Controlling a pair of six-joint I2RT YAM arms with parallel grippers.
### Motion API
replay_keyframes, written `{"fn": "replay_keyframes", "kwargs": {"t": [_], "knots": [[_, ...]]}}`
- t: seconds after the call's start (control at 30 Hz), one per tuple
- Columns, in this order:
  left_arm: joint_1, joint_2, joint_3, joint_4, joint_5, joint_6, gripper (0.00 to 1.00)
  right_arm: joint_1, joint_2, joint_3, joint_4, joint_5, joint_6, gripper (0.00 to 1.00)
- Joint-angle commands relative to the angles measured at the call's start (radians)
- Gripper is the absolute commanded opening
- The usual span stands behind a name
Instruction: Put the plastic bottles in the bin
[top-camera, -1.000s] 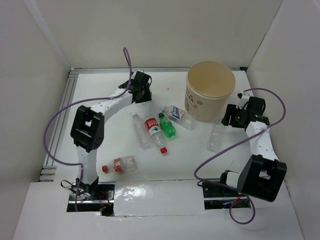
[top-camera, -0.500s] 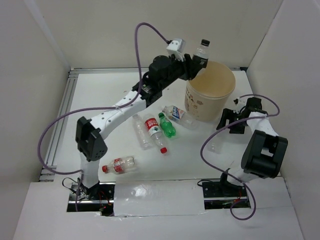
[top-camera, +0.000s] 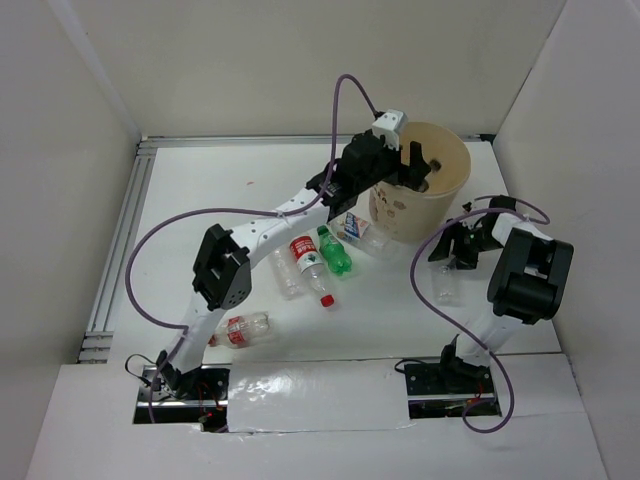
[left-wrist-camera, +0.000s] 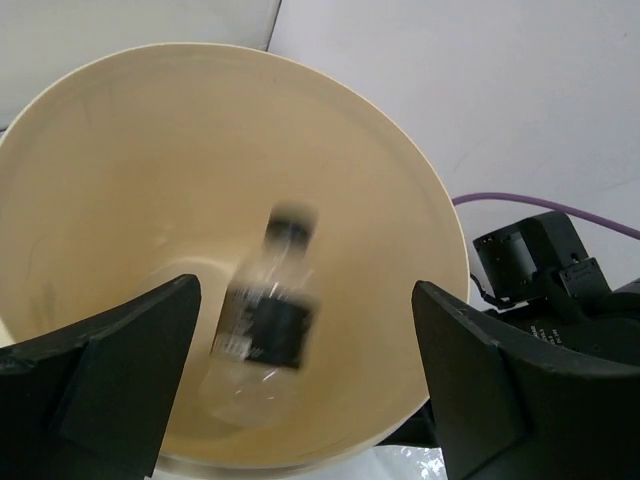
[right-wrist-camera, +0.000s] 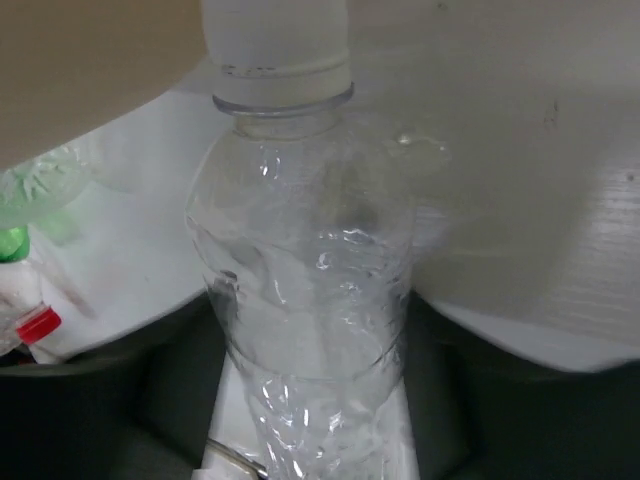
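Dropping into the bin (left-wrist-camera: 420, 170), one bottle (left-wrist-camera: 270, 300) is loose under the left gripper (top-camera: 408, 165), which hangs over the rim with fingers wide apart. Six more bottles (top-camera: 310, 262) lie on the table (top-camera: 220, 200). The right gripper (top-camera: 455, 255) sits low around a clear bottle (right-wrist-camera: 310, 280) beside the bin; I cannot tell if it squeezes.

Bin (top-camera: 392, 212) is placed far-right on table (top-camera: 200, 200). Dropped bottle (left-wrist-camera: 268, 318) is seen inside bin, left gripper (left-wrist-camera: 305, 288) directly above it. A row of 4 is laid out front-left of bin, L to R: 1st bottle (top-camera: 282, 262), 2nd bottle (top-camera: 308, 258), 3rd bottle (top-camera: 335, 252), 4th bottle (top-camera: 362, 232), the last just beside bin wall. Lone bottle (top-camera: 240, 328) is found nearer front, by left arm. Right-side bottle (top-camera: 444, 282) is located front-right of bin, flanked by right gripper (top-camera: 452, 252) fingers.
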Motion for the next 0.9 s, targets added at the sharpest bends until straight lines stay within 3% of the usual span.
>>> {"fn": "replay_keyframes", "kwargs": {"t": [0.0,0.2,0.33,0.4,0.43,0.47,0.53,0.57,0.63,0.67,0.77,0.8,0.87], "knots": [[0.009,-0.032,0.032,0.052,-0.006,0.017,1.0,-0.006,0.04,0.004,0.002,0.026,0.026,0.54],[0.009,-0.159,0.043,0.033,-0.032,0.047,1.0,-0.029,-0.067,0.004,-0.021,0.068,0.016,0.25],[0.009,-0.404,-0.154,-0.069,-0.154,0.048,1.0,-0.095,-0.184,0.066,-0.044,0.107,-0.006,0.22],[0.0,-0.539,-0.395,-0.114,-0.246,-0.005,1.0,-0.142,-0.274,0.1,-0.053,0.129,-0.033,0.21],[0.0,-0.674,-0.475,-0.149,-0.334,-0.08,1.0,-0.158,-0.305,0.126,-0.053,0.129,-0.062,0.21],[0.0,-0.739,-0.624,-0.233,-0.372,-0.129,1.0,-0.185,-0.334,0.137,-0.053,0.129,-0.078,0.21],[0.0,-0.86,-0.757,-0.347,-0.44,-0.261,1.0,-0.219,-0.429,0.149,-0.015,0.083,-0.127,0.21],[0.0,-0.961,-0.866,-0.479,-0.449,-0.426,1.0,-0.242,-0.49,0.161,0.028,0.048,-0.15,0.21],[-0.011,-1.037,-0.949,-0.626,-0.449,-0.598,1.0,-0.261,-0.547,0.171,0.083,-0.008,-0.15,0.21],[-0.023,-1.067,-0.986,-0.692,-0.449,-0.765,1.0,-0.261,-0.572,0.171,0.11,-0.041,-0.162,0.21],[-0.046,-1.144,-1.092,-0.88,-0.428,-0.987,1.0,-0.27,-0.575,0.235,0.186,-0.216,-0.133,0.21],[-0.046,-1.153,-1.114,-0.919,-0.428,-1.106,1.0,-0.27,-0.575,0.247,0.231,-0.266,-0.113,0.21],[-0.058,-1.154,-1.114,-1.003,-0.396,-1.205,1.0,-0.261,-0.565,0.261,0.41,-0.389,-0.014,0.21]]}}
